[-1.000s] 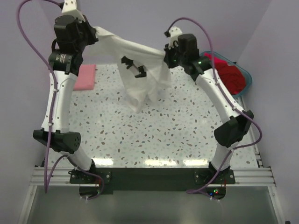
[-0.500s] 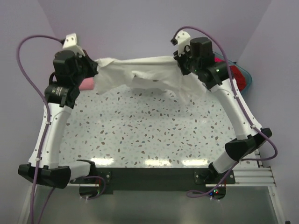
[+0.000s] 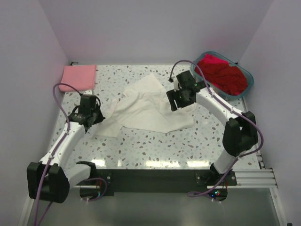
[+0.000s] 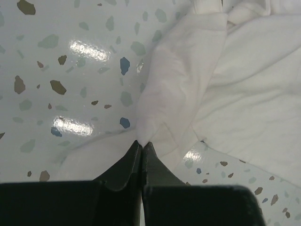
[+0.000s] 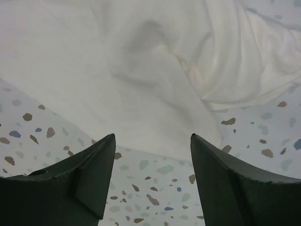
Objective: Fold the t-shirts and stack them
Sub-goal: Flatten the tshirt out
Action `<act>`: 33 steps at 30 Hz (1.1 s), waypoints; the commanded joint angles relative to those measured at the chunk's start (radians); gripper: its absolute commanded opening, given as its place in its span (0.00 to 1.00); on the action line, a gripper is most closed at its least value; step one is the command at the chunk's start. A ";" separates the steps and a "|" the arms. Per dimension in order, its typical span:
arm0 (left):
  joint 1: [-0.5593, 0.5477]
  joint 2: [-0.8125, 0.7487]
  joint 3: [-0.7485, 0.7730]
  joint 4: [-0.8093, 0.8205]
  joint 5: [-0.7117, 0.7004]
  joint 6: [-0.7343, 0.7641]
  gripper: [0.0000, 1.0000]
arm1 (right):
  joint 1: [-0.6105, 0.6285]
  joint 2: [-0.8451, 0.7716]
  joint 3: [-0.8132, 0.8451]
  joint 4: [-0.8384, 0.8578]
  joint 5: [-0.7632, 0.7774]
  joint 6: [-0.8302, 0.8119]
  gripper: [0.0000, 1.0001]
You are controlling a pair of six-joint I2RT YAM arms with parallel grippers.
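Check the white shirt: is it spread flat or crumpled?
Crumpled: the white shirt lies on the table in overlapping, wrinkled layers, not flat. The left pincer is shut on its edge.

One white t-shirt (image 3: 150,110) and one pink t-shirt (image 3: 80,76) lie on the one desk (image 3: 141,146). One teal basket (image 3: 250,80) holds a heap of red t-shirts (image 3: 225,75), their number impossible to tell.

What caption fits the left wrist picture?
Shut left gripper pinching the crumpled white cloth t-shirt on the speckled table.
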 commanded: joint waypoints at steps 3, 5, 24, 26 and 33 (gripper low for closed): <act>0.010 -0.037 0.013 0.064 -0.104 -0.010 0.02 | -0.051 0.057 -0.143 0.184 -0.101 0.193 0.67; 0.014 -0.035 0.010 0.064 -0.117 -0.003 0.02 | -0.094 0.064 -0.177 0.249 -0.113 0.251 0.65; 0.205 0.345 0.200 0.296 -0.043 -0.030 0.15 | -0.205 0.409 0.258 0.288 0.036 0.274 0.67; 0.218 0.449 0.282 0.299 -0.046 -0.026 0.19 | -0.206 0.387 0.266 0.278 0.046 0.268 0.70; 0.228 0.508 0.392 0.293 -0.086 -0.013 0.72 | -0.223 0.168 -0.022 0.346 0.022 0.299 0.71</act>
